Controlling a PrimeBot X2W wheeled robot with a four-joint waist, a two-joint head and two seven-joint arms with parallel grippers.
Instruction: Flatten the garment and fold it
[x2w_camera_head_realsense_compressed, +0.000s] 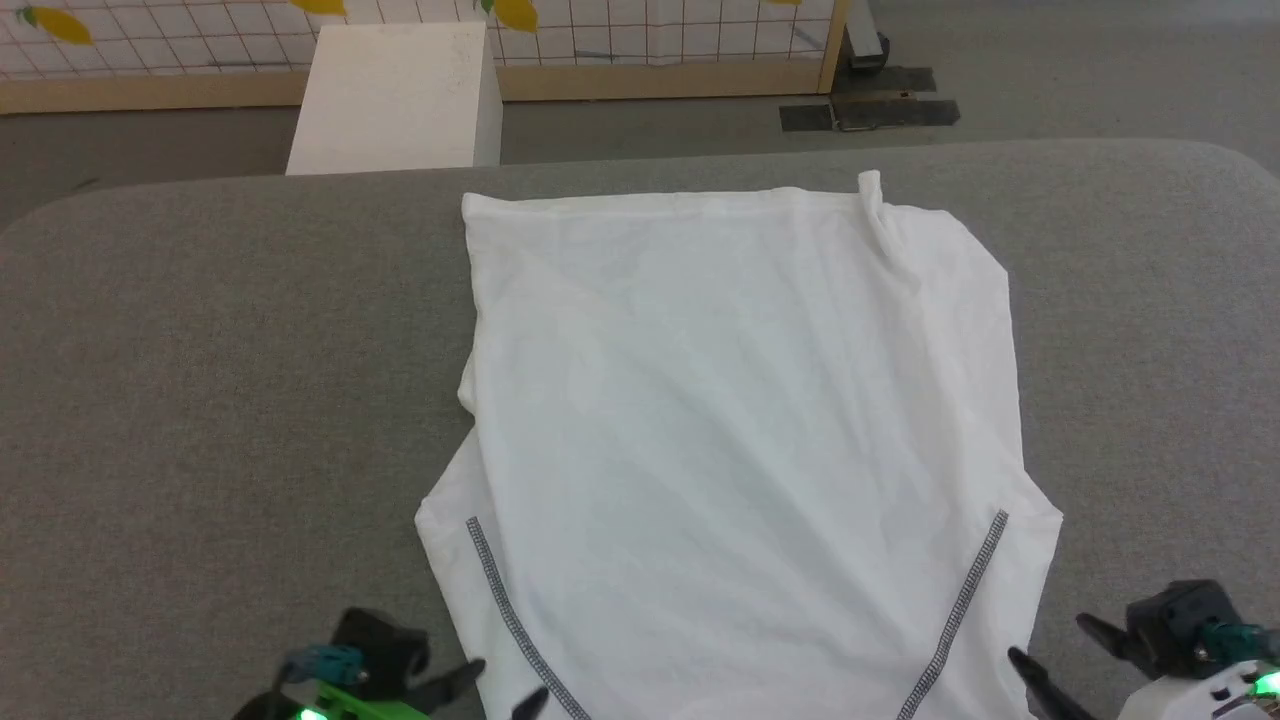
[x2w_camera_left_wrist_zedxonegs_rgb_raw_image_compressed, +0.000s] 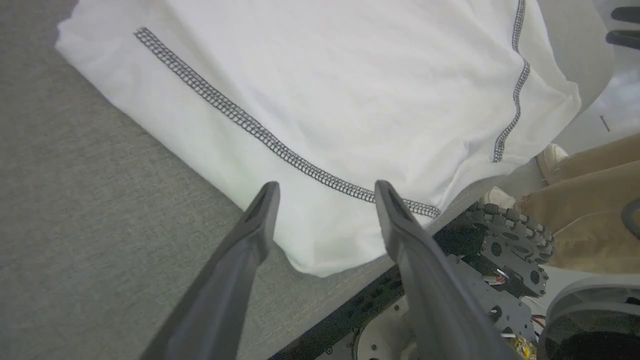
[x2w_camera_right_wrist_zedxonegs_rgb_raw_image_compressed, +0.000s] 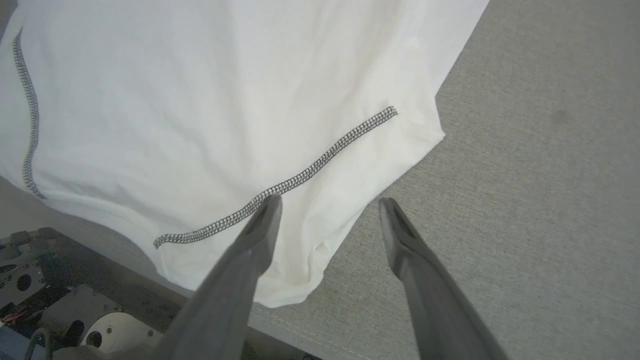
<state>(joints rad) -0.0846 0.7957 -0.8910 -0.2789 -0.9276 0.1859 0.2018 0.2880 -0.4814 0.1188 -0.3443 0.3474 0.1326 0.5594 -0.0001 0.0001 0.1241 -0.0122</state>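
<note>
The left gripper (x2w_camera_left_wrist_zedxonegs_rgb_raw_image_compressed: 326, 186) stood with its jaws spread wide and nothing clasped between them. The near left corner of the garment (x2w_camera_head_realsense_compressed: 740, 420) lay in the gap between its fingers, and a dark stitched seam (x2w_camera_left_wrist_zedxonegs_rgb_raw_image_compressed: 260, 132) ran slantwise just beyond both tips. Whether the tips touched the cloth could not be told. The right gripper (x2w_camera_right_wrist_zedxonegs_rgb_raw_image_compressed: 329, 201) was just as wide apart and empty. Its inner finger (x2w_camera_right_wrist_zedxonegs_rgb_raw_image_compressed: 250, 250) lay over the garment's near right corner, where a second seam (x2w_camera_right_wrist_zedxonegs_rgb_raw_image_compressed: 300, 177) met its tip, and its outer finger was over the bare grey table (x2w_camera_right_wrist_zedxonegs_rgb_raw_image_compressed: 525, 200). The garment lay spread out ahead of and between the two grippers, smooth apart from a small upturned fold at its far right corner, its near corners close to the table's edge. A white box (x2w_camera_head_realsense_compressed: 395, 95) stood well beyond its far edge. Beside the left gripper's inner finger, below the table edge, were the robot's wheeled base (x2w_camera_left_wrist_zedxonegs_rgb_raw_image_compressed: 510, 235) and a person's trouser legs (x2w_camera_left_wrist_zedxonegs_rgb_raw_image_compressed: 590, 200).
</note>
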